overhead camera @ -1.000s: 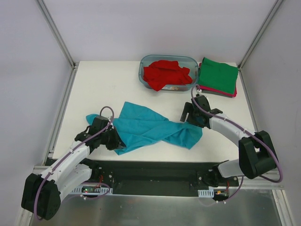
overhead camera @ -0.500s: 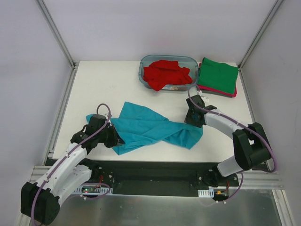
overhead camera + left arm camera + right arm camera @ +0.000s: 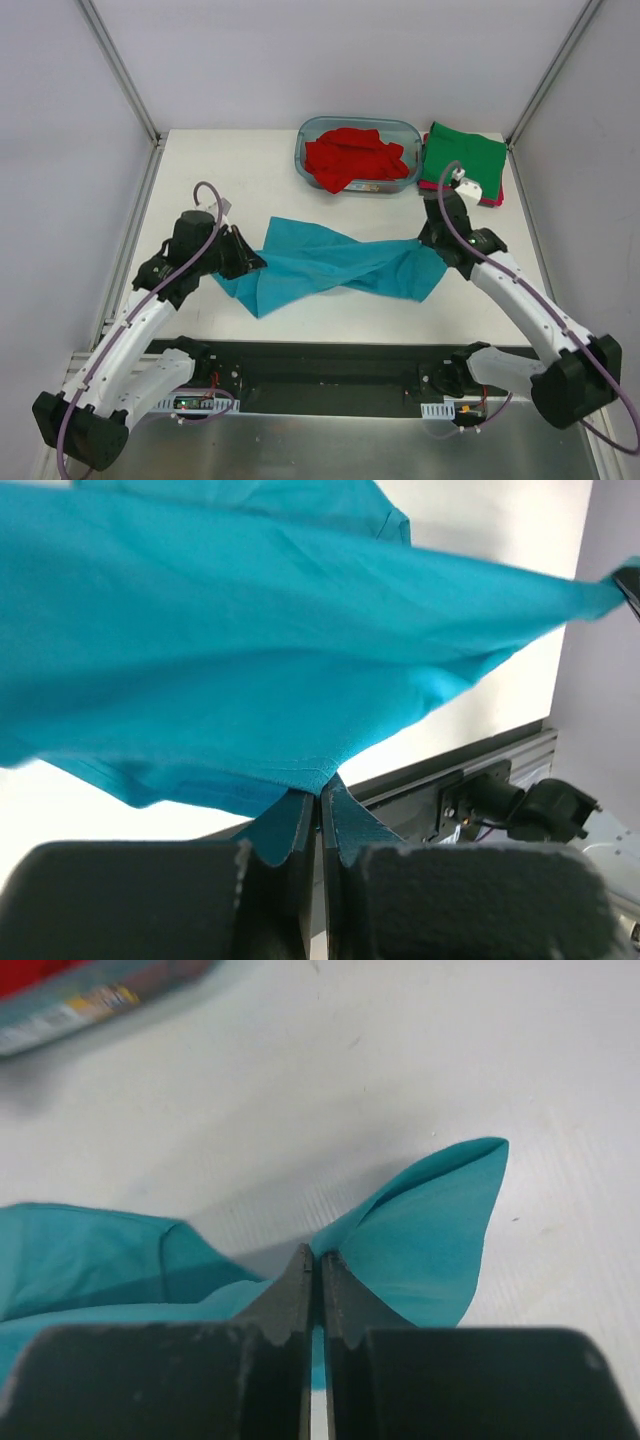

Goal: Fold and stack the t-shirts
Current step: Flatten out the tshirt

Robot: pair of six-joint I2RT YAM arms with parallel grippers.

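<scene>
Stretching left to right just above the tabletop [image 3: 230, 180], the teal-blue t-shirt [image 3: 330, 265] is pinched at its left end by the left end effector [image 3: 253, 262] and at its right by the right end effector [image 3: 431, 245], nearer the folded green t-shirt [image 3: 462, 160].

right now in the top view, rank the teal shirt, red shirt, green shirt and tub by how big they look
1. teal shirt, spread out wide
2. tub
3. green shirt and red shirt: too alike to rank; the red one is bunched in the tub, the green one is folded flat
</scene>
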